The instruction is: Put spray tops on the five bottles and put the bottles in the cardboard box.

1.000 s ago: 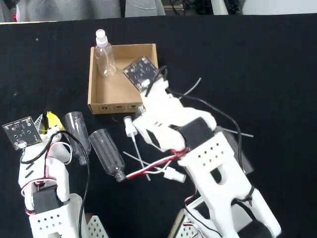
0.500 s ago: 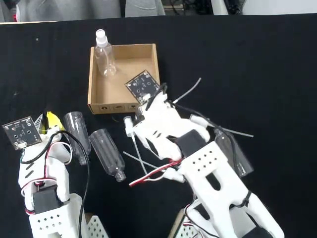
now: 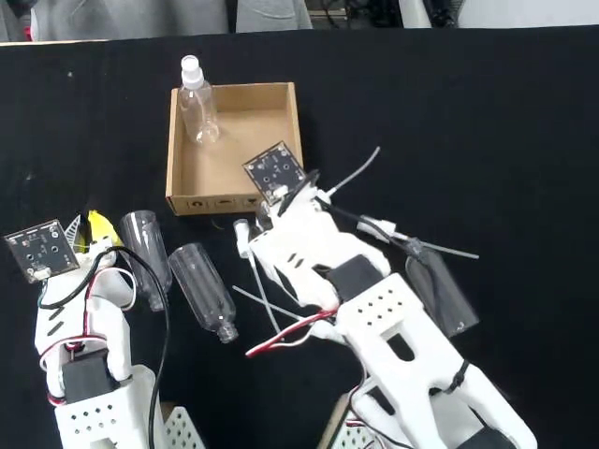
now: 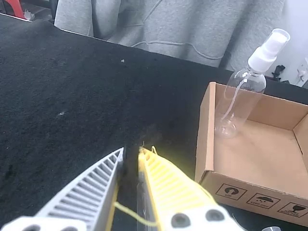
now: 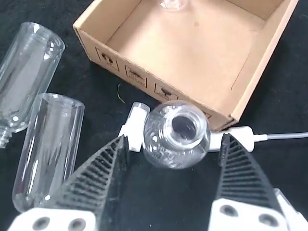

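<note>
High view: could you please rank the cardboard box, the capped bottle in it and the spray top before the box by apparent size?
1. cardboard box, largest.
2. capped bottle.
3. spray top: slimmest, though its thin tube runs about as long as the bottle.

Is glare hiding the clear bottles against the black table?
Right wrist view: white highlights ring the uncapped clear plastic bottle, outline intact. High view: pale streaks on two clear bottles lying flat, both traceable. Left wrist view: the capped clear bottle reads plainly against the brown cardboard box.
</note>
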You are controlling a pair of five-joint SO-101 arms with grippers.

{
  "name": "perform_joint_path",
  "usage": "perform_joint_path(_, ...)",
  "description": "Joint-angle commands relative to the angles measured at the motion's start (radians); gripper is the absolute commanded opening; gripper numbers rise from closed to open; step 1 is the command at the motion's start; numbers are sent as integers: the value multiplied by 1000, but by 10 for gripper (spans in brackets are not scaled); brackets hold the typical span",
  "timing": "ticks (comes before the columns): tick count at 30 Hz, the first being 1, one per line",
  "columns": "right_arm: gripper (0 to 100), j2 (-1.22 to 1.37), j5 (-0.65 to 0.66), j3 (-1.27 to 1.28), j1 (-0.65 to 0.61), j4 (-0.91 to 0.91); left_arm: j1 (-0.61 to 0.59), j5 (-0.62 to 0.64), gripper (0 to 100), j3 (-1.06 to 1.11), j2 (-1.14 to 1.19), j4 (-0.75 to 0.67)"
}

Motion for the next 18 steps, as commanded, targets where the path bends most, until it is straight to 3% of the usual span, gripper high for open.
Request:
perform_joint_path(1, 265, -42, -8, 18, 44, -84, -2, -3, 74, -8, -11, -28)
perform_joint_path(18, 263, -41, -2, 143, 44, -278, -2, -2, 79, -7, -12, -28)
